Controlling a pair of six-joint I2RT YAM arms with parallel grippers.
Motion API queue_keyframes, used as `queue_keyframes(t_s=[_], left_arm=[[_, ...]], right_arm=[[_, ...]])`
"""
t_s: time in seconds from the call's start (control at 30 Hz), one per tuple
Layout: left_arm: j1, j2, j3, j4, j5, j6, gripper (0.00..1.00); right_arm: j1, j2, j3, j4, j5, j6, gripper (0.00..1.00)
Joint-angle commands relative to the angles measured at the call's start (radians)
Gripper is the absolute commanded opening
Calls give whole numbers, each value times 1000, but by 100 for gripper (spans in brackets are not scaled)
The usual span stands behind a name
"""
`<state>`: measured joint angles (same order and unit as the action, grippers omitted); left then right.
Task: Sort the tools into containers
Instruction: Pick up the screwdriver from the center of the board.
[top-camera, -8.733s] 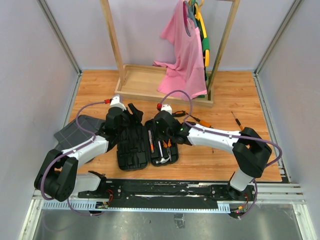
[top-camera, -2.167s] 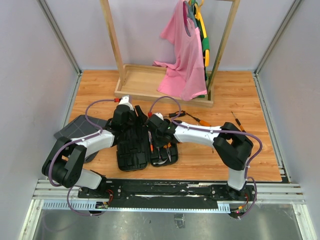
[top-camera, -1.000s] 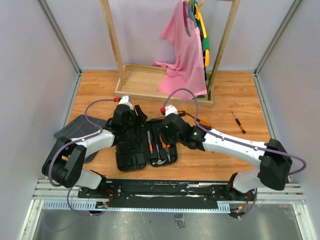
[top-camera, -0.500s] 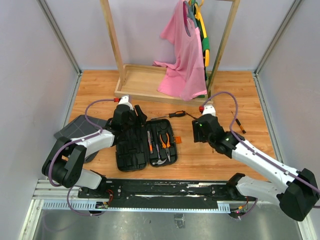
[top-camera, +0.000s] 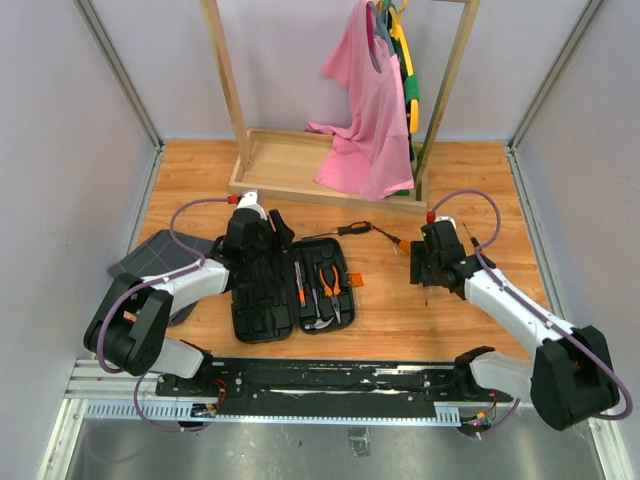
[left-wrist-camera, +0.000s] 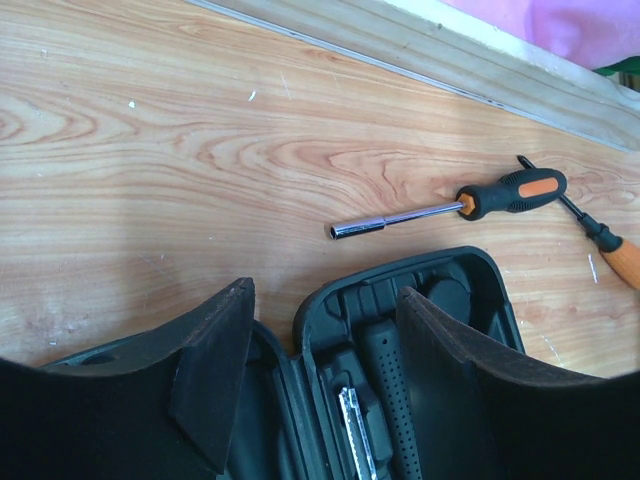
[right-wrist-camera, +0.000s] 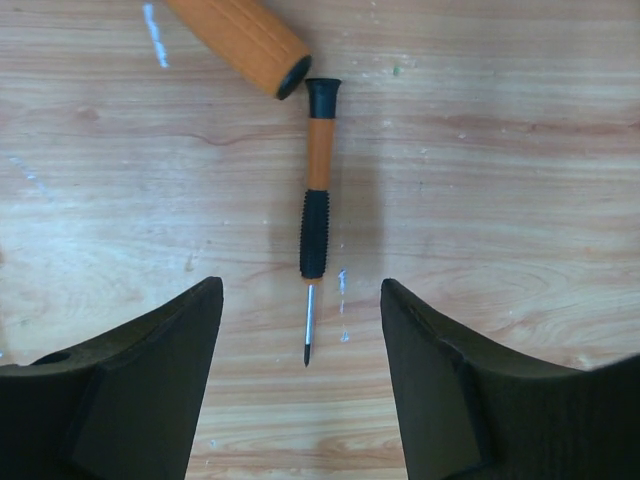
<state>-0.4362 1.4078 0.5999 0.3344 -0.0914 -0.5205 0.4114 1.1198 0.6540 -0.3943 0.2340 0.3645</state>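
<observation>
From above, the black tool case (top-camera: 266, 302) lies open in the lower middle of the frame. Its right half holds pliers (top-camera: 328, 281), a hammer (top-camera: 322, 319) and a thin orange-handled driver (top-camera: 300, 284). The left gripper (top-camera: 272, 240) sits at the case's upper edge, but this view does not show how wide its jaws stand. Right of the case's top, a black-handled screwdriver (top-camera: 346, 230) and an orange-handled screwdriver (top-camera: 398, 240) lie on the wooden table (top-camera: 200, 180). The right gripper (top-camera: 423, 278) hangs right of centre, well apart from the case. A grey grid fabric (top-camera: 148, 262) lies at the left, and a pink shirt (top-camera: 365, 110) hangs on the wooden rack (top-camera: 225, 90) at the top.

In the left wrist view, the left gripper (left-wrist-camera: 322, 300) stands wide, one finger (left-wrist-camera: 215, 365) over each half of the case (left-wrist-camera: 420, 290). I cannot tell whether they touch it. The black-handled screwdriver (left-wrist-camera: 510, 192) lies at the centre right, just above the case.

In the right wrist view, the right gripper (right-wrist-camera: 300, 295) is spread wide and holds nothing. A small screwdriver (right-wrist-camera: 316, 205) lies on the wood between the fingers, clear of both, with its tip towards the bottom of the frame. Its cap nearly meets a thick orange handle (right-wrist-camera: 235, 40) at the upper left.
</observation>
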Motion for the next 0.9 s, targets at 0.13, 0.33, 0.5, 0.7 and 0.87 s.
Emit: queue_keyframes(t_s=[0.13, 0.33, 0.5, 0.7, 0.87], left_arm=[[-6, 9, 27, 2, -16, 5, 63], [-7, -1, 27, 0, -17, 5, 63], [-6, 9, 31, -1, -14, 3, 63], [-6, 0, 28, -1, -13, 2, 63], [-6, 16, 31, 0, -13, 1, 63]], right_arm=[[-124, 180, 30, 62, -175, -39, 59], [-151, 271, 41, 76, -164, -28, 55], [-172, 301, 41, 71, -173, -14, 53], [-188, 333, 43, 75, -183, -9, 48], [-191, 334, 45, 74, -183, 0, 38]])
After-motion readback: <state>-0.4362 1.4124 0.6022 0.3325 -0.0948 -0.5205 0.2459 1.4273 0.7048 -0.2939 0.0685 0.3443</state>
